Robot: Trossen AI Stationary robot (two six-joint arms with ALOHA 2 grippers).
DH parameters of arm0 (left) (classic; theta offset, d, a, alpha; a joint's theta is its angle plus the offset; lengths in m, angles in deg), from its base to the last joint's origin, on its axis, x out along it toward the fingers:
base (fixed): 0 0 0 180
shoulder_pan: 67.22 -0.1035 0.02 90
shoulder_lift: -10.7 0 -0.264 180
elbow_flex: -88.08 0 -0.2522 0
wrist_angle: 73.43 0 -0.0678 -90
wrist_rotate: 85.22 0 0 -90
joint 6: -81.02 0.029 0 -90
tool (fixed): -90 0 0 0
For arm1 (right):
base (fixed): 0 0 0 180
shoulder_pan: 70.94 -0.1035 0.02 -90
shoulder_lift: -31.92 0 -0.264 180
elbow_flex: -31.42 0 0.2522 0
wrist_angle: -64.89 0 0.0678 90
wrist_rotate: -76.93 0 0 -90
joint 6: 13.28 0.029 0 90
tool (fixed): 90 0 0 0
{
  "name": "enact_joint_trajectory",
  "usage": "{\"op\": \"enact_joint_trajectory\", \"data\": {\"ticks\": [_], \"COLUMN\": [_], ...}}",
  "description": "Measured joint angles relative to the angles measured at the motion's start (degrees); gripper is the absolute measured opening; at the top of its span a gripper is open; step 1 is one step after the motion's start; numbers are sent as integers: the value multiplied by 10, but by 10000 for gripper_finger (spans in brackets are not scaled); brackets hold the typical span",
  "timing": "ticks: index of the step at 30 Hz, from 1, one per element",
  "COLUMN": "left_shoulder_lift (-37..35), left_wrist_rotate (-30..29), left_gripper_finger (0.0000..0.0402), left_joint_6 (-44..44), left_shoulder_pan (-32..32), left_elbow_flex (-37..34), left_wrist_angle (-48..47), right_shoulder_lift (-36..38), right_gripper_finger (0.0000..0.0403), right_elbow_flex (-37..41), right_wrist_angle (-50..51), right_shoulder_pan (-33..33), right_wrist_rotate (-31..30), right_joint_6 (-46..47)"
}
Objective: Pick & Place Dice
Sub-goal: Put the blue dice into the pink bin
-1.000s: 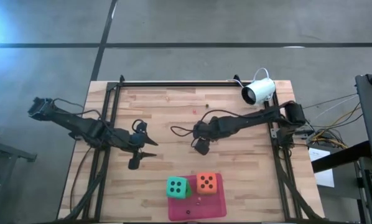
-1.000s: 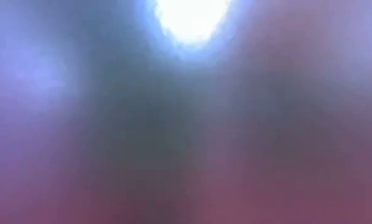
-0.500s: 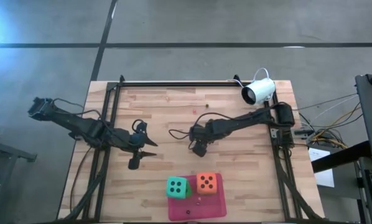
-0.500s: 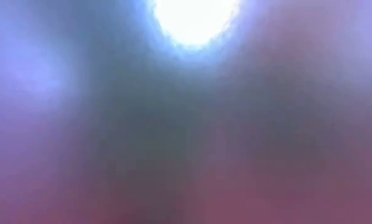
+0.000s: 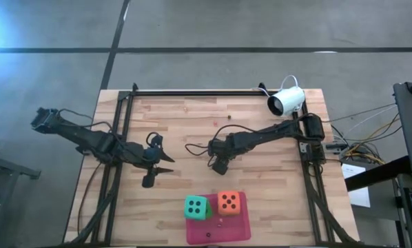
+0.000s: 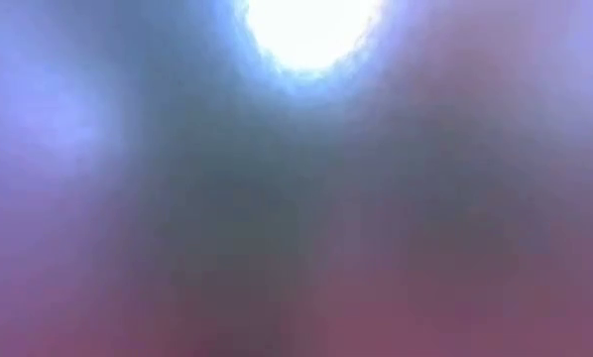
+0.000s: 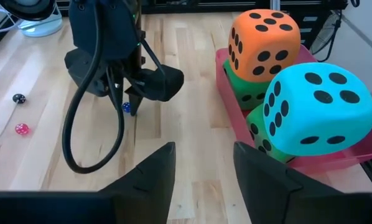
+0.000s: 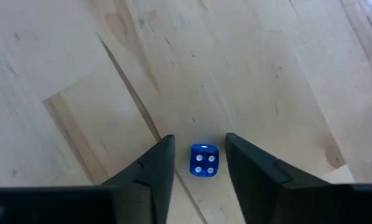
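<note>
A tiny blue die (image 8: pixel 204 161) lies on the wooden table, four pips up. My right gripper (image 8: pixel 198 149) points steeply down over it, open, one finger on either side with a narrow gap to each. The left wrist view shows the same blue die (image 7: pixel 126 107) under that gripper (image 7: pixel 131 102). A teal foam die (image 5: pixel 197 207) and an orange one (image 5: pixel 228 202) sit on green dice (image 7: pixel 251 93) in a pink tray (image 5: pixel 223 231). My left gripper (image 5: pixel 166 164) hangs open to the left of the right one, holding nothing.
A tiny black die (image 7: pixel 18 98) and a tiny pink die (image 7: pixel 22 129) lie on the far part of the table. A white camera (image 5: pixel 286 101) stands at the far right corner. Black frame rails (image 5: pixel 116 138) run along the table's sides. The low view is a blur.
My right gripper has sunk toward the table and shifted a little toward the table's left edge, coming down over the blue die. The foam dice and the tray have stayed put.
</note>
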Motion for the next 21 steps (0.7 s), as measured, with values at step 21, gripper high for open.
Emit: {"op": "enact_joint_trajectory", "data": {"ticks": [21], "left_shoulder_lift": [0], "left_wrist_rotate": [0], "left_gripper_finger": [198], "left_joint_6": [-2], "left_shoulder_pan": [0], "left_elbow_flex": [0], "left_wrist_angle": [0], "right_shoulder_lift": [38], "right_gripper_finger": [52], "right_elbow_flex": [1], "right_wrist_angle": [9], "right_shoulder_pan": [-4], "right_wrist_rotate": [-27], "right_joint_6": [-8]}}
